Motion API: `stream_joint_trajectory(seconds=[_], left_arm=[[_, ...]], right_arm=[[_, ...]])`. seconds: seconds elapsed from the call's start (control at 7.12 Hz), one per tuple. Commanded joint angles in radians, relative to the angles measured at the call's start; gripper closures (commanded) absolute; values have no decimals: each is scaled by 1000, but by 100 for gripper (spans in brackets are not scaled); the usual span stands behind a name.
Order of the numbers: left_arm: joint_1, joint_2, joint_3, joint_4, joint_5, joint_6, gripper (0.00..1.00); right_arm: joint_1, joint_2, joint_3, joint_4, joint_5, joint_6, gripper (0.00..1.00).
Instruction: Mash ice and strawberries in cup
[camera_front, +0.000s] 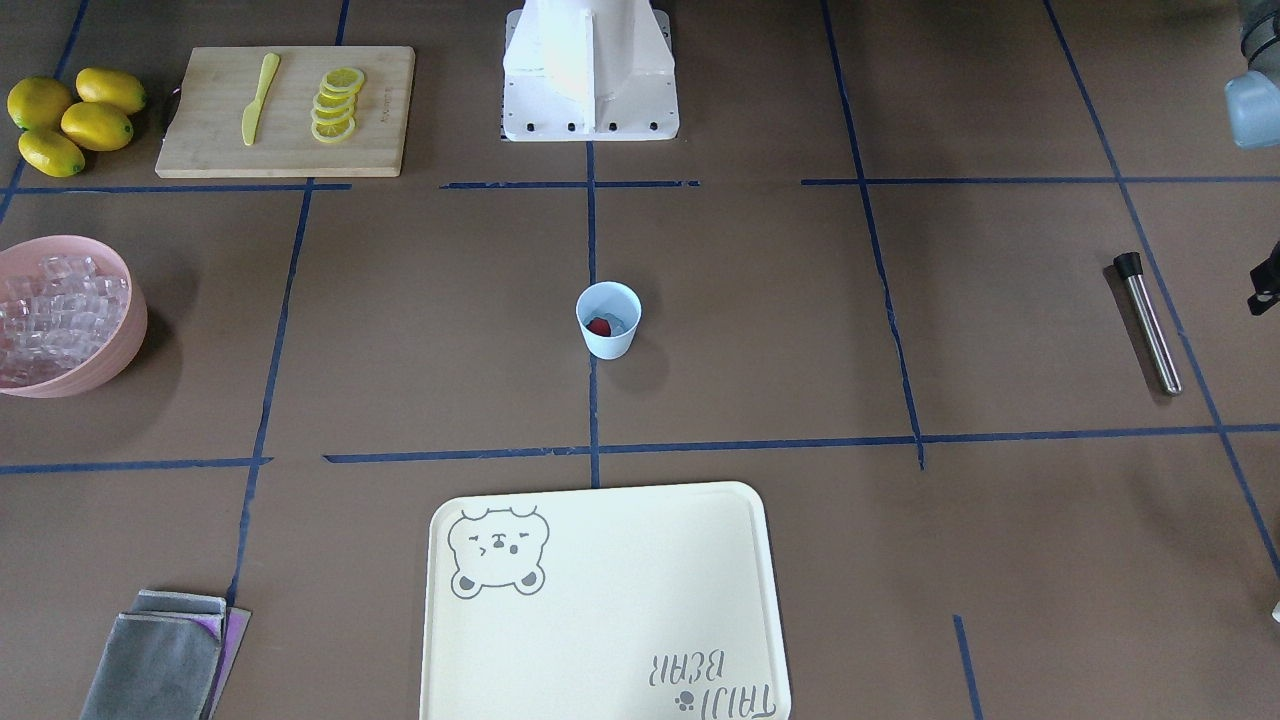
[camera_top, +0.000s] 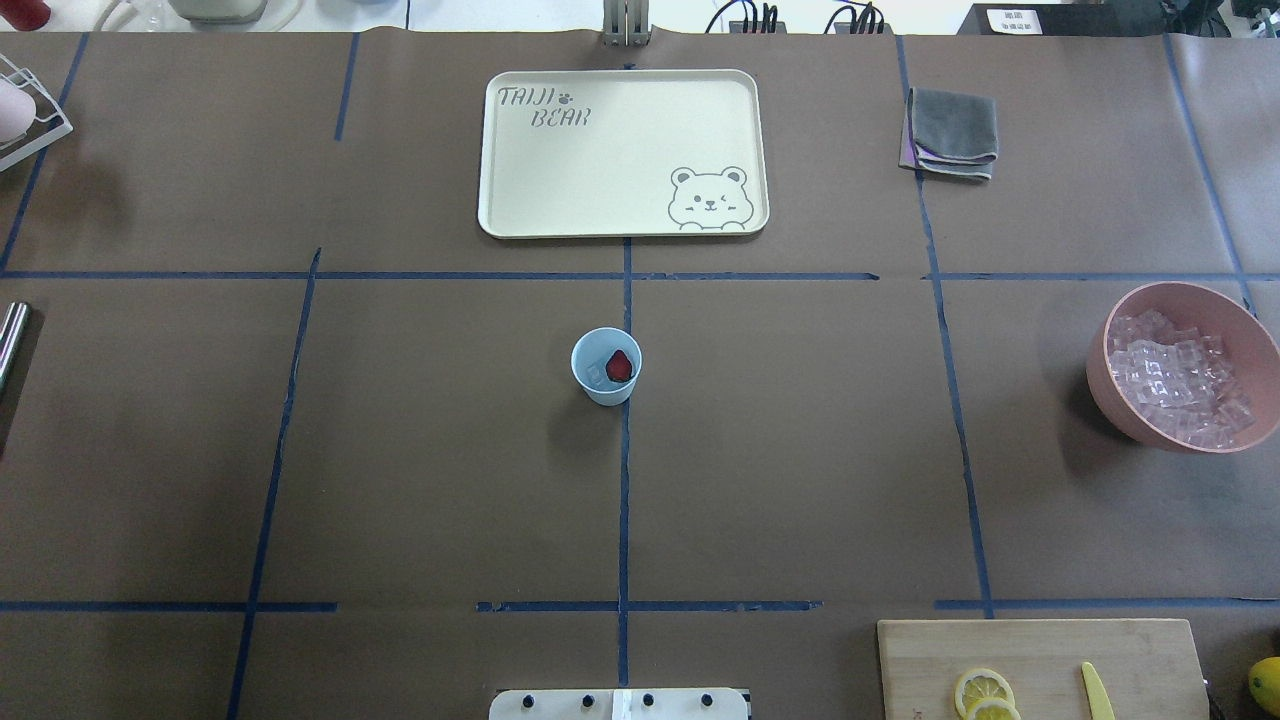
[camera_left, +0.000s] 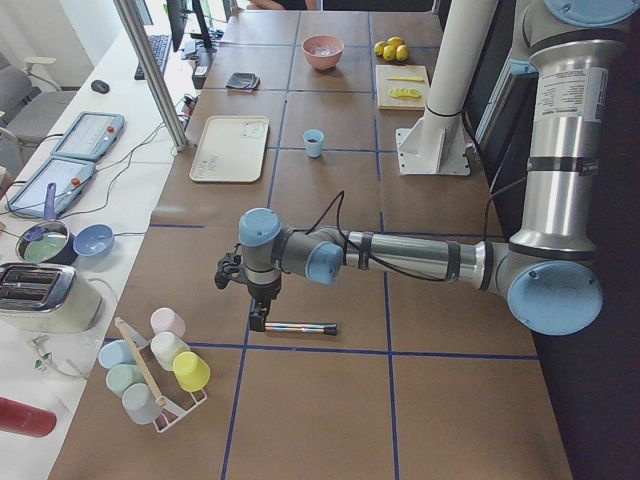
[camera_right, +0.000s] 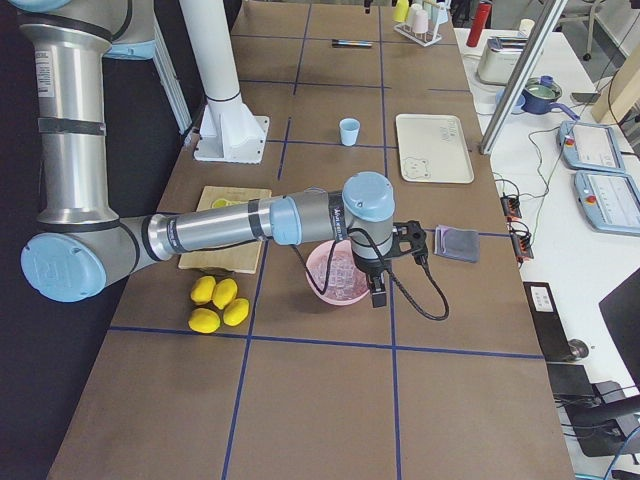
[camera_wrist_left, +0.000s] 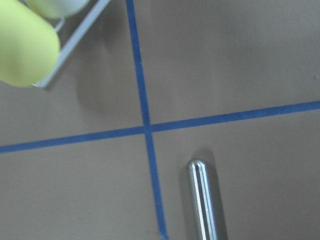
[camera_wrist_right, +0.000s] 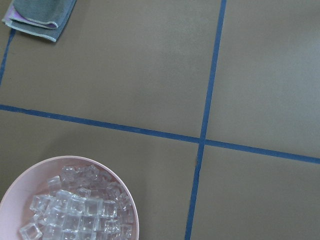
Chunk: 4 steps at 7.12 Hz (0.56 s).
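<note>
The cup (camera_front: 608, 320), near the tray (camera_front: 600, 620) on the robot's side, holds strawberry (camera_front: 599, 326) and ice (camera_front: 621, 325). How open the left claw (camera_left: 259, 318) or right claw (camera_right: 378, 293) is, I cannot tell. Unbraced, the light cup may tip under mashing

— What is lying on the cutting board (camera_front: 200, 150)?
— Lemon slices (camera_front: 336, 104) are overlapping in a row, with a yellow knife (camera_front: 259, 98) lying beside them. Four whole lemons (camera_front: 97, 125) are sitting just off its edge.
— And elsewhere?
— A bear-printed tray (camera_front: 600, 600) is sitting near a folded grey cloth (camera_front: 160, 660). A steel rod (camera_front: 1150, 325) is lying well apart.
</note>
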Motion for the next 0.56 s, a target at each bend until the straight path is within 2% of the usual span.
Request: stream_joint_trajectory(seconds=[0.0,0.14,0.42], left_arm=[[-124,-15,-1,200,-113,180,0],[-162,0,5,205,-160,199,0],[-179,40,28,204,-166,188,0]], right_arm=[[-2,1,-5,1,0,-2,0],[-1,1,-7,1,0,-2,0],[-2,1,-36,3,3,0,0]])
